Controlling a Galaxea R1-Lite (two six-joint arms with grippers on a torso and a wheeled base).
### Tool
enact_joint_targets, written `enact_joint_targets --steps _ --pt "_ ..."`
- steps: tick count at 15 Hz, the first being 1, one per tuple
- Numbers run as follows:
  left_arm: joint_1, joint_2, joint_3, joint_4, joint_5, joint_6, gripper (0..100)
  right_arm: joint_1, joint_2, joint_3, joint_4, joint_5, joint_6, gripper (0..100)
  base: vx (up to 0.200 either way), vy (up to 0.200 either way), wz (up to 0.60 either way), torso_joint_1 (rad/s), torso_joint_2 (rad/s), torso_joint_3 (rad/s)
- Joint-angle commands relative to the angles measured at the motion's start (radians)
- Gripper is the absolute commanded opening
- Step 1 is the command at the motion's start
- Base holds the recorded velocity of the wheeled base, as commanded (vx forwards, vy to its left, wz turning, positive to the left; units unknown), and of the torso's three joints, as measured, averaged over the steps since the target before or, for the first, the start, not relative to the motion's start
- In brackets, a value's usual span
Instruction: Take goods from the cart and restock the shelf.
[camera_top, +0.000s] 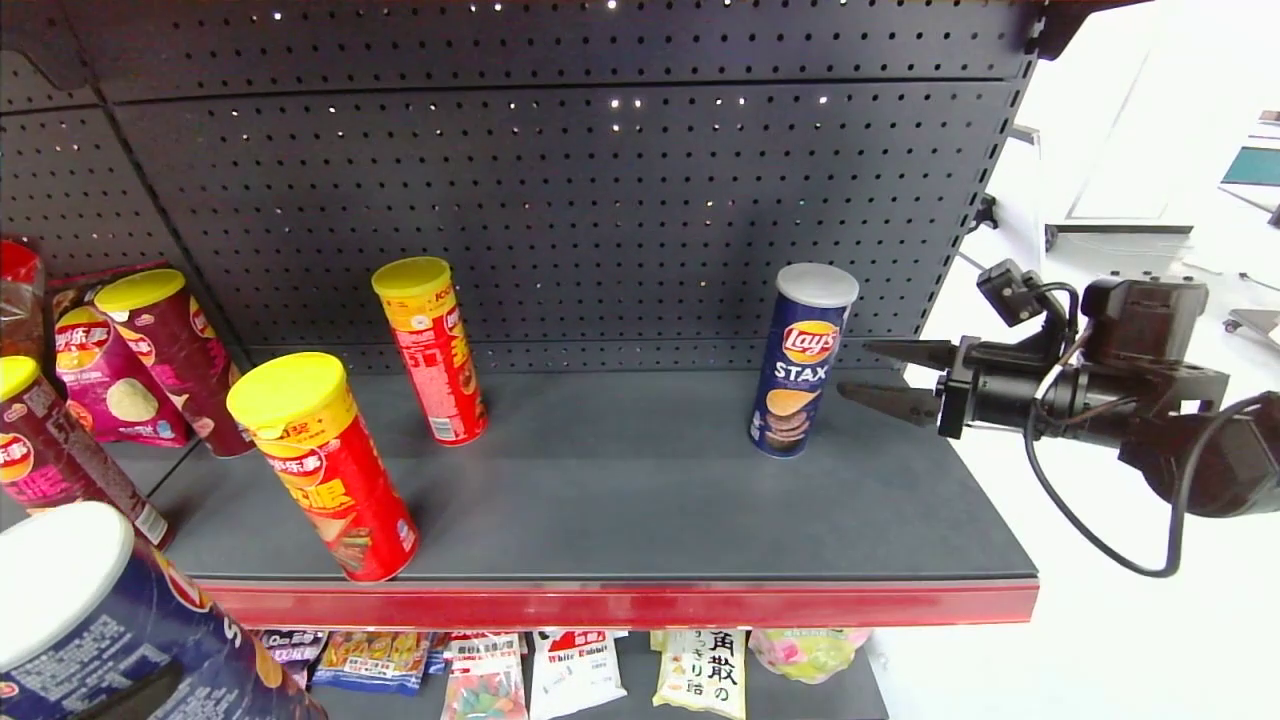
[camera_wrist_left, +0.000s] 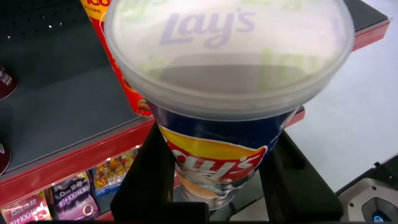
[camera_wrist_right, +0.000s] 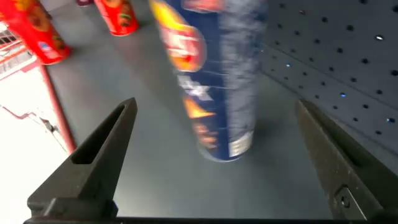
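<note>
Head view showed a tall blue cardboard crisp can with a pale plastic lid (camera_top: 800, 365) standing upright on the dark grey metal shelf (camera_top: 620, 500), near its right end and about midway between the perforated back panel (camera_top: 600, 200) and the red front lip (camera_top: 620, 605). The right hand (camera_top: 852, 368) hung level just beyond the can's right side, its two dark tapered fingers spread wide, and no contact with the can could be made out.

I judged the step in hand to be reaching for this can, with the grip not yet closed. To finish well, the hand should move straight in toward the can with its fingers kept wide until they straddle it, then close. A narrow, tall cylinder on a smooth painted deck would tip from a light brush. The glossy printed wall offers little friction, so any nudge should come low, not at the lid.

The left hand (camera_wrist_left: 217, 143) was clamped on a second blue can with a translucent lid (camera_wrist_left: 224, 62), held in front of the shelf's left front corner. Its black fingers pressed opposite sides of the round body.

Two red cylindrical cans with yellow lids stood upright too, one near the front lip (camera_top: 325, 470) and one by the back panel (camera_top: 432, 350).
</note>
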Motion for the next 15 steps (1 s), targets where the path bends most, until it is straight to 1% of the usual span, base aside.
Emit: enact_joint_targets --steps 1,3,6,9,12,15 --pt "0.000 0.035 -0.027 -0.001 0.012 -0.001 0 -0.029 0.105 -0.070 -0.001 0.030 -0.018 100 0.000 0.000 0.00 0.000 0.00 0.000" --pt "0.000 0.035 -0.033 -0.001 0.014 0.000 0 -0.045 0.126 -0.092 -0.001 0.062 -0.030 100 0.000 0.000 0.00 0.000 0.00 0.000" --pt "0.000 0.029 -0.033 -0.001 0.015 0.002 0 -0.042 0.126 -0.107 -0.001 0.085 -0.029 100 0.000 0.000 0.00 0.000 0.00 0.000" --pt "0.000 0.012 -0.025 0.002 0.015 0.005 0 -0.026 0.137 -0.138 -0.001 0.088 -0.029 100 0.000 0.000 0.00 0.000 0.00 0.000" --pt "0.000 0.009 -0.024 0.003 0.015 0.005 0 -0.008 0.141 -0.141 -0.001 0.086 -0.029 100 0.000 0.000 0.00 0.000 0.00 0.000" --pt "0.000 0.009 -0.025 0.003 0.015 0.008 0 0.004 0.166 -0.179 0.001 0.088 -0.027 100 0.000 0.000 0.00 0.000 0.00 0.000"
